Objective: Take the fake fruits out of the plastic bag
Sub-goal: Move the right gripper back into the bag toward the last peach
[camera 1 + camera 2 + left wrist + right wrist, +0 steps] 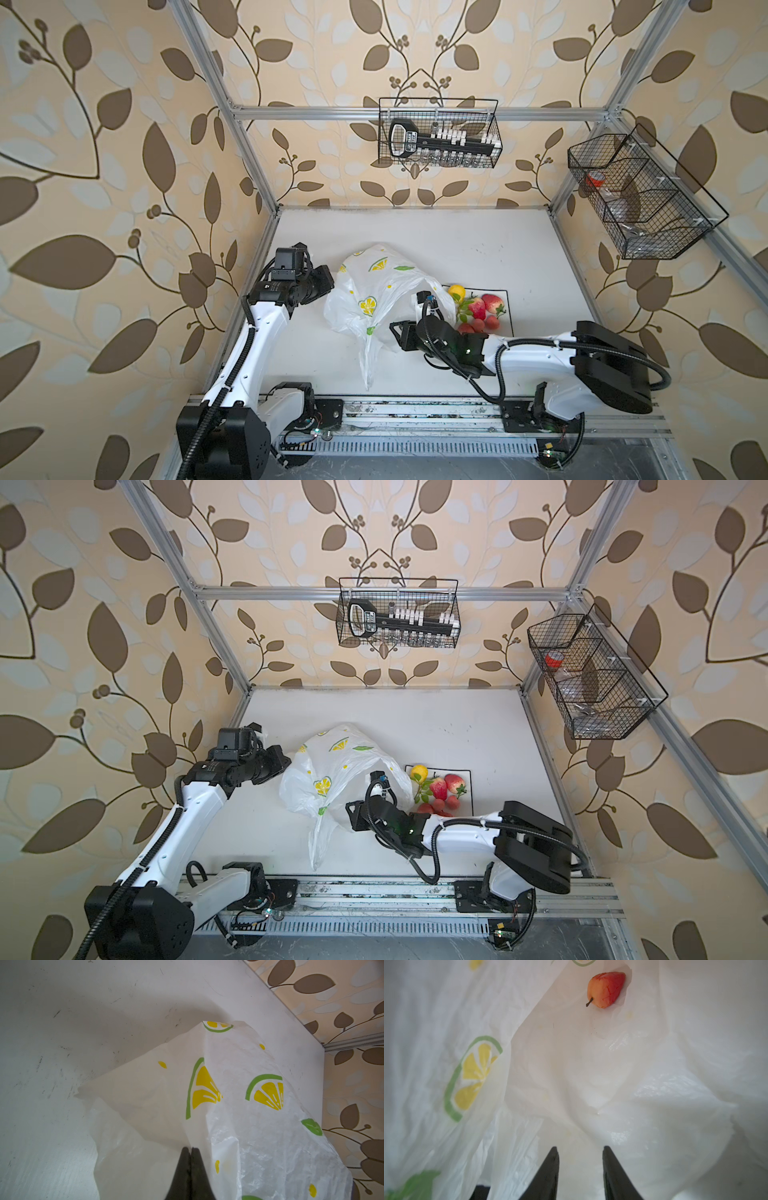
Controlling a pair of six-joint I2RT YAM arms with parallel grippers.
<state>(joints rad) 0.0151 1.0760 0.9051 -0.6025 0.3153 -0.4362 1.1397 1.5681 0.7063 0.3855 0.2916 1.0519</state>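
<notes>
Apple (606, 989) seemingly beyond right jaws

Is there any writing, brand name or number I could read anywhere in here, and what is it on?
No text here can be read.
Label on the black tool in the wire basket: there is lettering, too blurred to read.
Small white mark on the left arm: too small to read.
plastic bag: only lemon-slice and leaf pictures, no words.
</notes>
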